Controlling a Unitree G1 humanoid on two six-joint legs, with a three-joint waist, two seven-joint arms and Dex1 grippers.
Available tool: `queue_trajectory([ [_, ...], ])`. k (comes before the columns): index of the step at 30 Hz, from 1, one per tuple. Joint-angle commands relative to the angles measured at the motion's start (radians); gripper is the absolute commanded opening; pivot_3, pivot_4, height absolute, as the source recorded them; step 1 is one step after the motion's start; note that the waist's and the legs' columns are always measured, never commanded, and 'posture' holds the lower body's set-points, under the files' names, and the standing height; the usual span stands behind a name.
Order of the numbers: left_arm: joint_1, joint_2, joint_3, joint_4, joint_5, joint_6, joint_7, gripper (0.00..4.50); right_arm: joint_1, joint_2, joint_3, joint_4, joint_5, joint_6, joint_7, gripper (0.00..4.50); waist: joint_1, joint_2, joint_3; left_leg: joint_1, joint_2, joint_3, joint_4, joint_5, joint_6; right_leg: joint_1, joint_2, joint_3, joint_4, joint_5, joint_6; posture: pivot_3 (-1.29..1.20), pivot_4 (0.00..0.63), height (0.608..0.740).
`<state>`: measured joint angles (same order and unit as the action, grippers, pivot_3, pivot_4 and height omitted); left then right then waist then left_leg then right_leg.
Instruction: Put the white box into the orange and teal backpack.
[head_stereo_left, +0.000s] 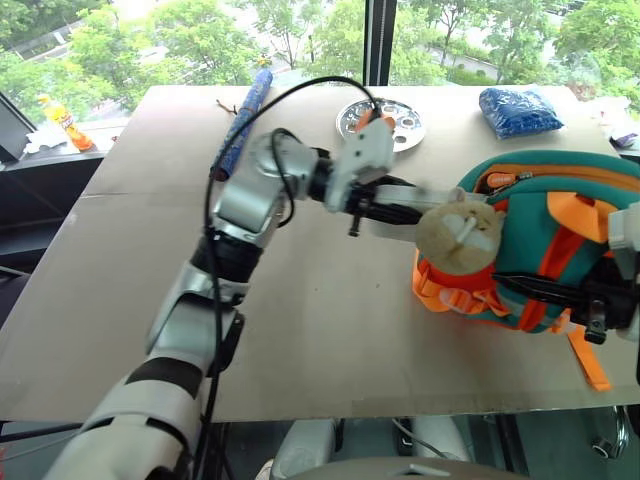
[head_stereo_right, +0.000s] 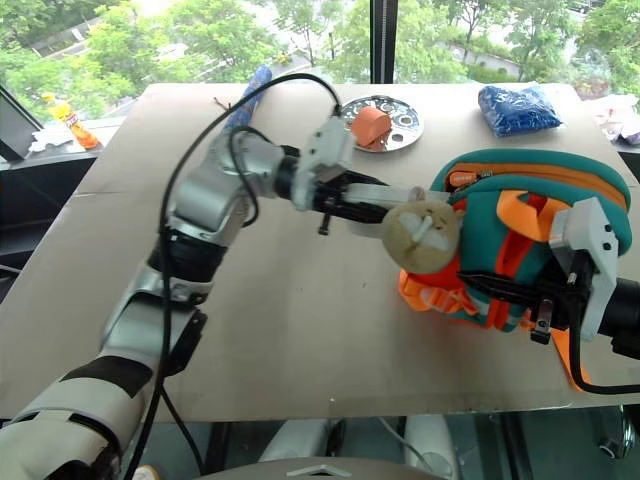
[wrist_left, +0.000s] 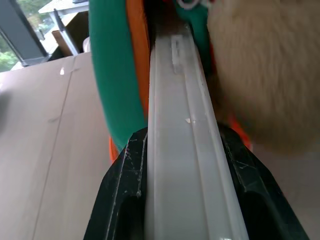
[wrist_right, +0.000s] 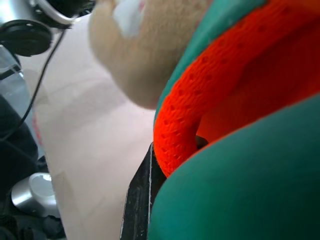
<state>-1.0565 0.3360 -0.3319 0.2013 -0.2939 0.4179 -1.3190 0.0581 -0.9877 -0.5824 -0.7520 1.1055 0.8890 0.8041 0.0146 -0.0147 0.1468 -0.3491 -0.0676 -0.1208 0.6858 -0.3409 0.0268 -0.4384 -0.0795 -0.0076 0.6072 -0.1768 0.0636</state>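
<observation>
My left gripper (head_stereo_left: 388, 212) is shut on the white box (wrist_left: 180, 150), holding it roughly level with its long side pointing right. The box's far end sits at the opening of the orange and teal backpack (head_stereo_left: 560, 225), just behind the tan plush animal (head_stereo_left: 460, 232) hanging on the front. In the left wrist view the box runs between my two black fingers (wrist_left: 125, 190) towards the teal rim (wrist_left: 115, 75). On the right, my right gripper (head_stereo_right: 500, 290) is shut on the backpack, pinching an orange strap (wrist_right: 200, 100) at its front.
A round metal plate (head_stereo_left: 382, 122) holding an orange piece lies behind my left wrist. A blue textured pouch (head_stereo_left: 518, 110) sits at the back right, and a long blue object (head_stereo_left: 245, 115) at the back left. An orange bottle (head_stereo_left: 65, 122) stands beyond the table's left edge.
</observation>
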Motion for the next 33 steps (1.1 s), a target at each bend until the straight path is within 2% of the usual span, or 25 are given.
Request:
queue_trajectory([
  [1,-0.053,-0.060,-0.055,-0.090,0.018,0.101,0.053,1.00,-0.045,0.007,0.042,-0.018,0.002,-0.041,-0.036,0.05,-0.004,0.000,0.000,0.001,0.000,0.000,0.000,0.000,0.000,0.000,0.000,0.001,0.000,0.000,0.000,0.00,0.150,0.731],
  [4,-0.120,-0.116,-0.104,-0.062,0.079,0.155,0.113,1.00,-0.074,0.027,0.086,-0.010,-0.007,-0.057,-0.063,0.05,-0.001,0.000,0.000,0.001,0.001,0.000,-0.001,0.000,0.000,0.000,0.001,0.001,0.001,0.000,0.000,0.00,0.150,0.731],
  [9,-0.186,-0.272,-0.144,0.064,0.117,0.113,0.141,1.00,-0.056,0.071,0.107,-0.028,-0.011,-0.072,-0.118,0.05,0.006,-0.001,0.001,0.001,0.000,0.000,0.000,0.000,0.000,0.001,0.001,0.001,0.000,0.000,0.000,0.00,0.150,0.731],
  [11,-0.169,-0.328,-0.189,0.132,0.179,0.030,0.177,1.00,-0.024,0.089,0.089,-0.052,-0.006,-0.074,-0.144,0.05,0.006,-0.001,0.001,0.001,0.000,0.000,0.000,0.000,0.000,0.001,0.001,0.001,0.000,0.000,0.000,0.00,0.150,0.731],
  [13,-0.137,-0.376,-0.188,0.179,0.191,0.013,0.205,2.08,0.011,0.102,0.071,-0.074,-0.003,-0.076,-0.167,0.00,0.012,-0.001,0.000,0.002,0.000,0.000,0.000,0.000,0.000,0.001,0.000,0.001,0.000,0.000,0.000,0.00,0.150,0.731],
  [16,-0.099,-0.397,-0.161,0.213,0.195,-0.021,0.218,3.13,0.059,0.117,0.041,-0.094,0.007,-0.086,-0.196,0.00,0.022,-0.001,0.000,0.003,0.000,0.000,0.000,0.000,0.000,0.003,0.000,0.001,0.000,0.000,0.001,0.00,0.150,0.731],
  [19,-0.109,-0.351,-0.010,0.179,0.082,0.075,0.178,4.24,0.118,0.135,-0.011,-0.109,0.011,-0.098,-0.212,0.00,0.023,0.000,0.000,0.004,0.000,0.000,0.001,0.000,0.000,0.003,0.000,0.001,0.001,0.000,0.001,0.00,0.150,0.731],
  [20,-0.120,-0.307,0.043,0.169,0.036,0.126,0.140,4.43,0.139,0.139,-0.028,-0.110,0.007,-0.101,-0.213,0.00,0.023,0.000,0.000,0.004,0.000,0.000,0.001,0.000,0.000,0.003,0.000,0.001,0.001,0.000,0.001,0.00,0.150,0.731],
  [24,-0.142,-0.163,0.146,0.148,-0.087,0.303,0.038,4.43,0.188,0.144,-0.066,-0.108,0.012,-0.119,-0.211,0.00,-0.005,0.000,0.001,0.005,0.001,0.000,0.000,0.000,0.000,0.002,0.002,0.002,0.002,0.000,0.001,0.00,0.150,0.731],
  [27,-0.145,-0.067,0.197,0.171,-0.146,0.409,-0.006,4.43,0.209,0.144,-0.080,-0.101,0.016,-0.132,-0.207,0.00,-0.004,0.000,0.001,0.005,0.001,0.000,0.000,0.000,0.000,0.002,0.003,0.002,0.002,0.000,0.001,0.00,0.150,0.731],
  [31,-0.153,-0.015,0.248,0.189,-0.216,0.534,-0.006,4.43,0.230,0.140,-0.085,-0.089,0.008,-0.144,-0.196,0.00,0.003,0.000,0.001,0.004,0.001,-0.001,0.001,0.000,0.000,0.003,0.002,0.002,0.002,0.000,0.001,0.00,0.150,0.731],
  [33,-0.155,0.026,0.336,0.210,-0.313,0.677,-0.020,4.43,0.226,0.136,-0.075,-0.084,0.001,-0.147,-0.198,0.00,0.006,0.000,0.001,0.004,0.000,-0.002,0.001,0.000,0.000,0.003,0.002,0.001,0.001,0.000,0.001,0.00,0.150,0.731],
])
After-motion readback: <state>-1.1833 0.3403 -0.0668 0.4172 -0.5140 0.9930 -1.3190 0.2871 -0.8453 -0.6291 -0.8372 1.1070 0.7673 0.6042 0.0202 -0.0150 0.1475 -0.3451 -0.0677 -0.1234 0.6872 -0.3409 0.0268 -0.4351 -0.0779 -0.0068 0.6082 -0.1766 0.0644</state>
